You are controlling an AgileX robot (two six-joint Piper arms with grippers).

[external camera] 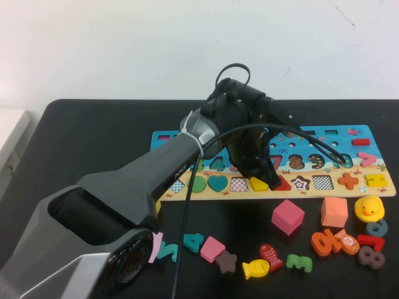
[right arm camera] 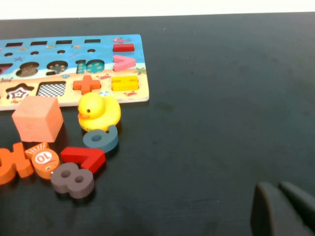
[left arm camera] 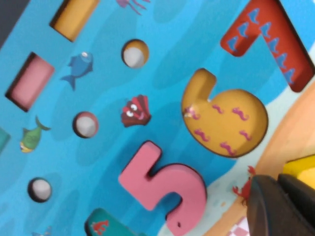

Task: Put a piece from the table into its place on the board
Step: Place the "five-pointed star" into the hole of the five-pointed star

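The blue number board (external camera: 330, 134) lies across the black table, with its tan strip of shape slots along the near edge. The yellow pentagon piece (external camera: 258, 184) lies on that strip between the checkered square slot and a red triangle. My left gripper (external camera: 262, 172) hangs right over it, fingers together, tips at the piece's edge. In the left wrist view the dark fingers (left arm camera: 268, 206) stand side by side at the left gripper (left arm camera: 278, 183), with the yellow piece (left arm camera: 301, 169) just beyond them on the board (left arm camera: 98, 123). My right gripper (right arm camera: 290, 206) is shut and empty over bare table, right of the board (right arm camera: 74, 44).
Loose pieces lie in front of the board: a pink cube (external camera: 287, 216), an orange cube (external camera: 334, 211), a yellow duck (external camera: 369, 208), a yellow fish (external camera: 255, 268), a red fish (external camera: 270, 255) and several numbers. The left arm's body covers the board's left middle.
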